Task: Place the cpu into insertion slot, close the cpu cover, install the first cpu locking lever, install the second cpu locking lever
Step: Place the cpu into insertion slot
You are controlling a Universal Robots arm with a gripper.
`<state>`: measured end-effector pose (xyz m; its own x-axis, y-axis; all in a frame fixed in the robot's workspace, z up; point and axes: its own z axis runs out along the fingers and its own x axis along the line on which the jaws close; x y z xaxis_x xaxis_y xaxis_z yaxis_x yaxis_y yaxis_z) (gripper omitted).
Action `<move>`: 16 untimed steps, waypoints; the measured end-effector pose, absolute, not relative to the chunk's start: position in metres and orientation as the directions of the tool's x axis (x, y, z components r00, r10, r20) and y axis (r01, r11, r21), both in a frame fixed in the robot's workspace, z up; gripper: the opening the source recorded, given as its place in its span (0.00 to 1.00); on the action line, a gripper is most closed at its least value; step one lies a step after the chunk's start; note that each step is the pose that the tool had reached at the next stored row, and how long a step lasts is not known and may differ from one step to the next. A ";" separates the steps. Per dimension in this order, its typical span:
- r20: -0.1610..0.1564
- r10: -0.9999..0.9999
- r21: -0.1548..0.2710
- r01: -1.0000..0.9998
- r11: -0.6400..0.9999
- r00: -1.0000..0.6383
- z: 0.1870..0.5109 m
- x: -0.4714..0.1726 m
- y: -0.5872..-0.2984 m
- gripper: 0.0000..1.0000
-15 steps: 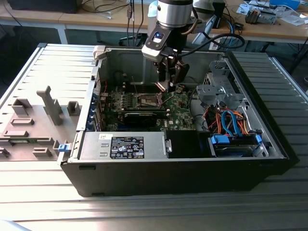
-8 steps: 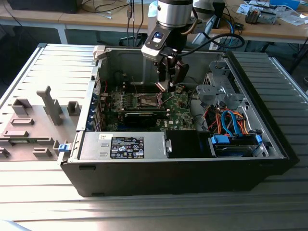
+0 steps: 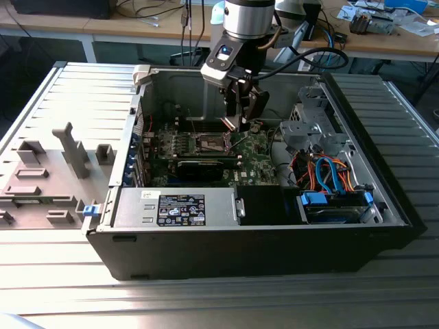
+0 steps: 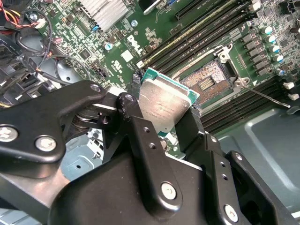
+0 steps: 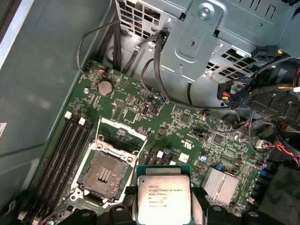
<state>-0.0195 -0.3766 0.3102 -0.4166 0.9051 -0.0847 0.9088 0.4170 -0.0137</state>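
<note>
My gripper (image 3: 236, 122) hangs inside the open computer case, shut on the cpu (image 4: 164, 105), a flat silver-topped square chip pinched by its edges between two black fingers (image 4: 136, 122). The chip (image 5: 163, 194) is held tilted above the green board, a little to one side of the insertion slot (image 5: 104, 174), and is apart from it. The slot (image 4: 206, 82) (image 3: 211, 142) lies bare, a dark square recess in a silvery frame, also seen under the gripper. The cpu cover (image 5: 123, 130) stands swung up at the slot's far edge. A thin wire locking lever (image 4: 262, 93) sticks out beside the slot.
A grey power supply box with a black label (image 3: 182, 209) sits along the case's near wall. A metal drive cage (image 3: 309, 130) and orange and blue cables (image 3: 329, 171) fill the exterior view's right. Memory slots (image 5: 65, 150) and a finned heatsink (image 5: 220, 185) flank the slot.
</note>
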 end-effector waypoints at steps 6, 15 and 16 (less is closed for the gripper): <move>-0.087 0.909 -0.015 0.913 0.409 -0.408 0.310 -0.020 -0.377 0.54; -0.090 0.914 -0.016 0.918 0.396 -0.396 0.310 -0.020 -0.377 0.54; -0.091 0.915 -0.016 0.919 0.394 -0.394 0.310 -0.020 -0.377 0.54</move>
